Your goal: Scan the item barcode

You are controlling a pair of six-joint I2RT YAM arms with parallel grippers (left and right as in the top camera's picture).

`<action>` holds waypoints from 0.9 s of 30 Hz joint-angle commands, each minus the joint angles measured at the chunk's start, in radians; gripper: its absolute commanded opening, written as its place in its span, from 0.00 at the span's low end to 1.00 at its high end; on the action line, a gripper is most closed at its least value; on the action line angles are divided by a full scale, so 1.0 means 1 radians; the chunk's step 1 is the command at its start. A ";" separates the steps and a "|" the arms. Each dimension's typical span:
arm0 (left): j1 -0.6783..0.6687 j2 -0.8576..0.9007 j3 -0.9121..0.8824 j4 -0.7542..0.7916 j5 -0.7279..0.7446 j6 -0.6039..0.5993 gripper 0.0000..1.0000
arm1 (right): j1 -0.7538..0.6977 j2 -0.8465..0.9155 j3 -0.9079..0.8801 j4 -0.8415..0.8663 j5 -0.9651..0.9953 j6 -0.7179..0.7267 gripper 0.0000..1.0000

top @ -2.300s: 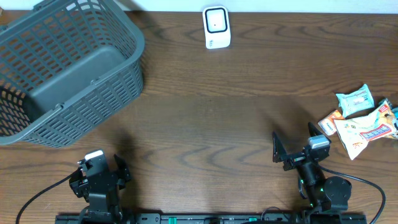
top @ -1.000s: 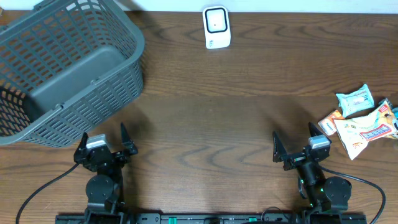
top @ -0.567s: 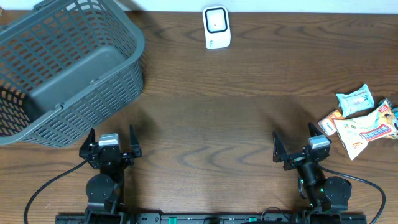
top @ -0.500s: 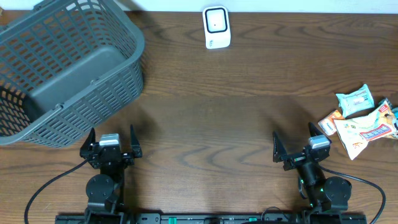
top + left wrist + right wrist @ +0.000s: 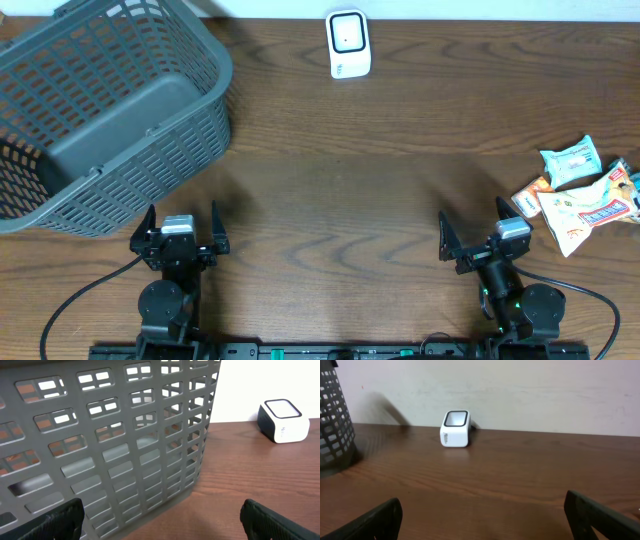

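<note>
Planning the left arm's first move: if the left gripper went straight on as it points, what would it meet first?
Most likely the basket: its side wall fills the left wrist view straight ahead of the open left gripper. How near it is, I cannot tell.

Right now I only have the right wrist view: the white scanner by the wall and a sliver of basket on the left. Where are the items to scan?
Observer: A pile of snack packets lies at the right edge of the table, to the right of the right gripper and outside your frame.
Operator: Is the other arm holding one?
Observer: No. The left gripper is open and empty, just in front of the basket.
Operator: Anything already in the basket?
Observer: The part that shows overhead holds nothing.
</note>
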 commanded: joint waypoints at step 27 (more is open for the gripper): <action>0.042 -0.006 -0.032 -0.016 0.005 0.013 1.00 | 0.007 -0.006 -0.003 -0.003 0.005 0.009 0.99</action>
